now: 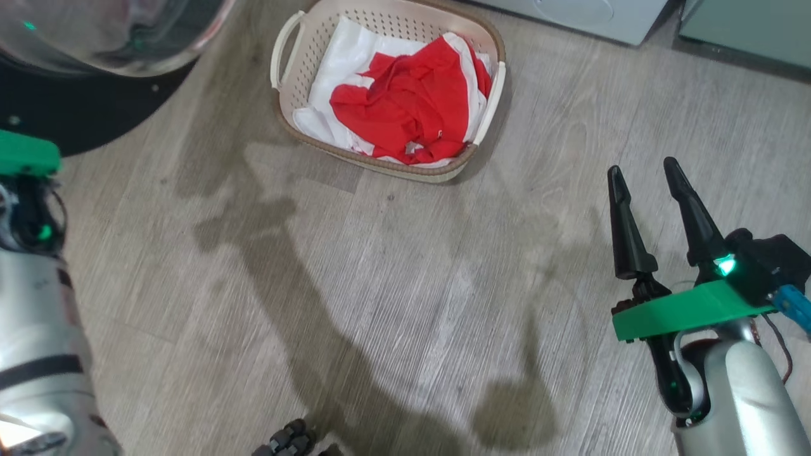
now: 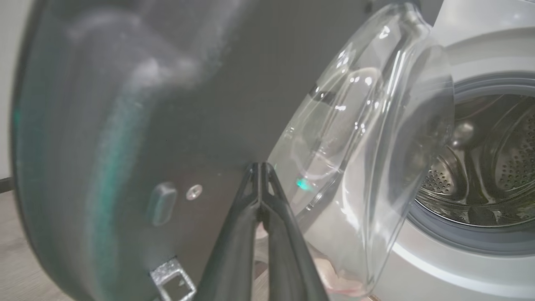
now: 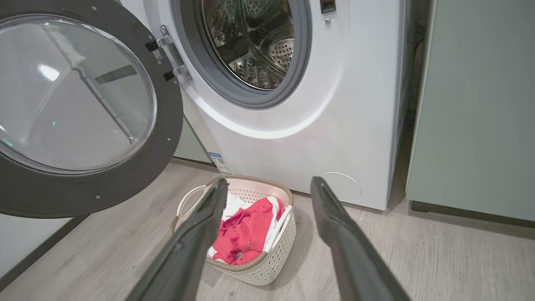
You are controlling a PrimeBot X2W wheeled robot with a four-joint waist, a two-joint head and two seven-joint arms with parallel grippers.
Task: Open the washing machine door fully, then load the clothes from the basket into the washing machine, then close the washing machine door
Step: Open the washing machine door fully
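Observation:
The washing machine door (image 3: 125, 184) stands swung open to the left of the white washing machine (image 3: 355, 104), baring the steel drum (image 3: 259, 46). My left gripper (image 2: 260, 165) is shut with nothing between its fingers, its tips at the black inner rim of the door (image 2: 188, 104), beside the clear glass bowl (image 2: 368, 138). The cream basket (image 1: 380, 166) sits on the floor before the machine, holding the red clothes (image 1: 405, 101) on a white sheet. My right gripper (image 1: 643, 168) hangs open and empty, to the right of the basket and short of it. The basket (image 3: 267, 267) and clothes (image 3: 242, 230) lie ahead between its fingers.
A pale green cabinet (image 3: 472, 104) stands right of the machine, and another behind the open door (image 3: 190, 142). The door (image 1: 82, 107) overhangs the floor at my left, above my left forearm (image 1: 38, 316). Bare wood-look floor (image 1: 405, 304) stretches between me and the basket.

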